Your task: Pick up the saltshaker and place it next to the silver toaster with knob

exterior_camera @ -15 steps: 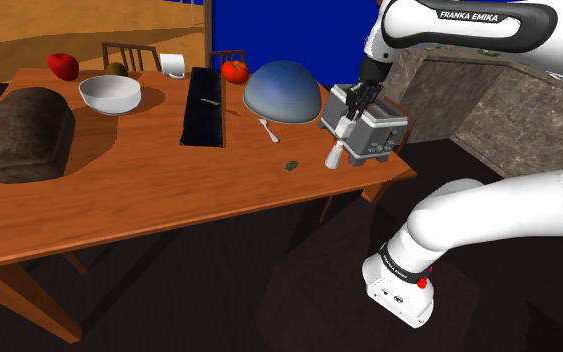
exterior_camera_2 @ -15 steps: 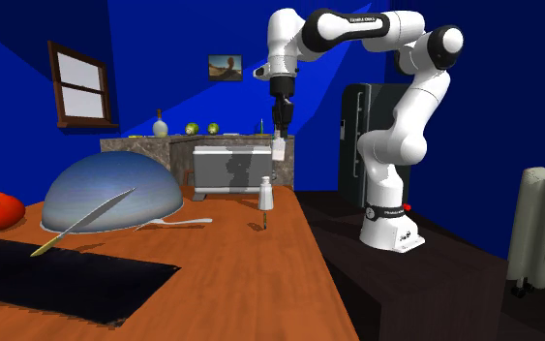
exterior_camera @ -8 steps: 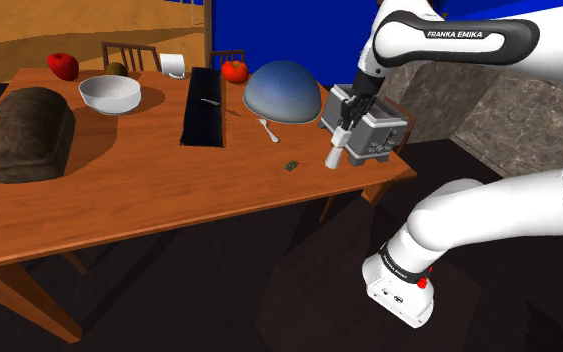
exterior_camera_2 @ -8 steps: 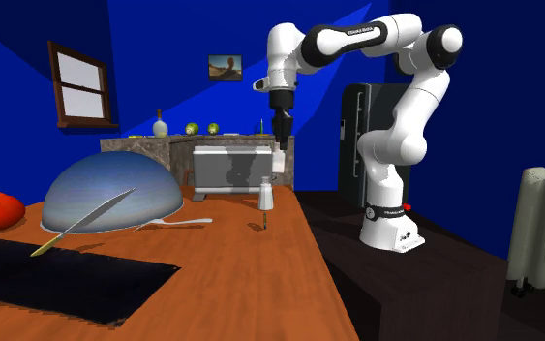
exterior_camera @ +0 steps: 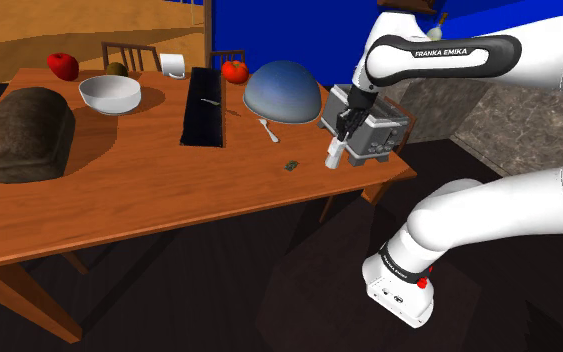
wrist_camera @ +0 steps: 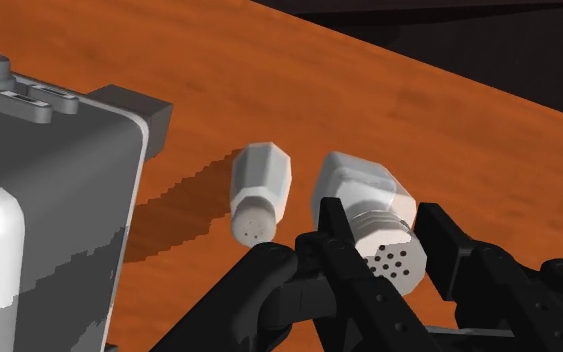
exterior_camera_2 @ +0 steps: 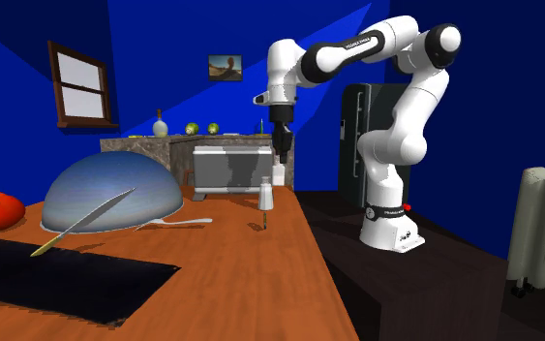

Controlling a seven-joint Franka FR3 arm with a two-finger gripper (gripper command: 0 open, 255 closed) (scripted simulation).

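My gripper (wrist_camera: 384, 240) is shut on a white saltshaker (wrist_camera: 371, 222), its holed cap facing the wrist camera. The held saltshaker (exterior_camera_2: 279, 174) hangs just above the wooden table (exterior_camera: 169, 190), close to the end of the silver toaster (exterior_camera: 372, 132). A second, similar shaker (wrist_camera: 260, 190) stands on the table between the held one and the toaster (wrist_camera: 39, 200). In the shoulder view the gripper (exterior_camera: 344, 127) is in front of the toaster, right beside the standing shaker (exterior_camera: 334, 155). The second exterior view has the gripper (exterior_camera_2: 281, 155) over the table's far end, with the standing shaker (exterior_camera_2: 266, 194) a little nearer.
A blue-grey dome (exterior_camera: 282, 92) with a fork (exterior_camera: 268, 129) beside it sits near the toaster. Further along are a black mat (exterior_camera: 207, 105), a tomato (exterior_camera: 234, 71), a white bowl (exterior_camera: 109, 94) and a dark loaf (exterior_camera: 27, 132). The table's corner lies just past the toaster.
The gripper has come down with the saltshaker, from above the toaster's top to just over the table beside the standing shaker. Nothing else moved.
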